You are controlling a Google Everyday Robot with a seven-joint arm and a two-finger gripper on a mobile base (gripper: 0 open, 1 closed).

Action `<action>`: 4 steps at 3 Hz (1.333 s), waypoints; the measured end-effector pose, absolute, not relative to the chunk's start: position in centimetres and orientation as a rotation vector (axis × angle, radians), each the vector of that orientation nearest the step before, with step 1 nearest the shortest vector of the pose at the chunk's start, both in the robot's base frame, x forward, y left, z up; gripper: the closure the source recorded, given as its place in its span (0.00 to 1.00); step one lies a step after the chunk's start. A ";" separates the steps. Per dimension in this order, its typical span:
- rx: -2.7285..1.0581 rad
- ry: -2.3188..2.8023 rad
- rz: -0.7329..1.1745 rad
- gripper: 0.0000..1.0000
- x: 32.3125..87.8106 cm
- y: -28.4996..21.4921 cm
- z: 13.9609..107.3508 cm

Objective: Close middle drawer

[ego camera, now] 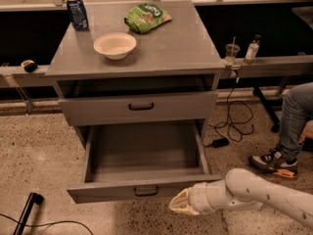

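Note:
The middle drawer is a wide grey drawer pulled far out of the cabinet. Its low front panel carries a small black handle, and its grey box is empty inside. My gripper is on the end of a white arm reaching in from the lower right. It sits just in front of the front panel's right part, right of the handle, close to or touching the panel. The taller top drawer above is shut. The lowest drawer is the open one.
On the cabinet top are a white bowl, a blue can and a green chip bag. A person's leg and shoe are at the right, with cables on the speckled floor. A black pole lies at the lower left.

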State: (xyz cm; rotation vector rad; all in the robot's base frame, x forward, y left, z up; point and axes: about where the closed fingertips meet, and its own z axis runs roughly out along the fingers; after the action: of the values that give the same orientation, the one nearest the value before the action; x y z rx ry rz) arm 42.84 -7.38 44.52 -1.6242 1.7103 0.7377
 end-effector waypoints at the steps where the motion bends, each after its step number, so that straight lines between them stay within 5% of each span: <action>1: -1.624 1.710 0.737 1.00 42.8 -7.4 44.5; 4: -1.575 1.673 0.511 1.00 48.2 -7.5 40.4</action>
State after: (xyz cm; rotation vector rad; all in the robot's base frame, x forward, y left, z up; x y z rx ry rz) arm 48.24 -7.46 40.42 -1.5745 1.6726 0.5111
